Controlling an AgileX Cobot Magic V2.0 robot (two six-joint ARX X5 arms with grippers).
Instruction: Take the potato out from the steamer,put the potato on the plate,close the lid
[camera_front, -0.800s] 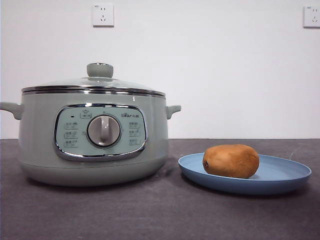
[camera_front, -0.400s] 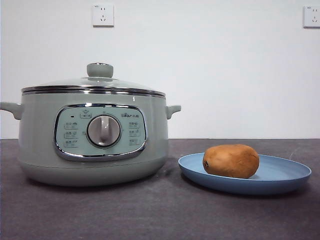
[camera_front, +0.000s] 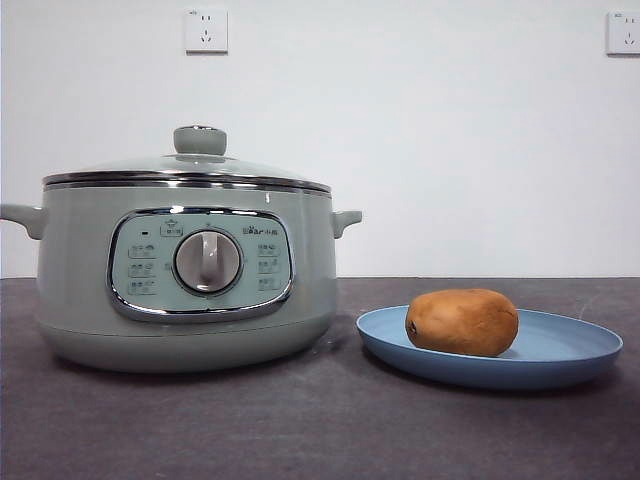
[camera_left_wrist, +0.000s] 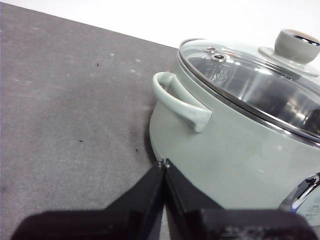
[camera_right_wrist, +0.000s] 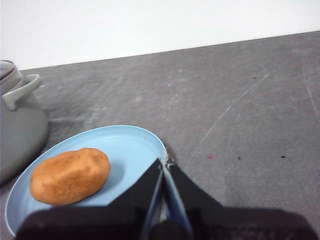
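Observation:
The sage-green steamer (camera_front: 190, 270) stands at the left with the glass lid (camera_front: 190, 165) seated on its chrome rim, knob up. The brown-orange potato (camera_front: 462, 322) lies on the light-blue plate (camera_front: 570, 345) at the right. No arm shows in the front view. In the left wrist view my left gripper (camera_left_wrist: 164, 163) is shut and empty, beside the steamer's side handle (camera_left_wrist: 180, 102), with the lid (camera_left_wrist: 250, 75) closed. In the right wrist view my right gripper (camera_right_wrist: 165, 161) is shut and empty, above the plate's rim (camera_right_wrist: 145, 132), next to the potato (camera_right_wrist: 70, 176).
The dark grey table (camera_front: 320, 430) carries only the steamer and the plate. A white wall with two power sockets (camera_front: 206, 30) stands behind. The steamer's other handle (camera_right_wrist: 20, 90) shows in the right wrist view.

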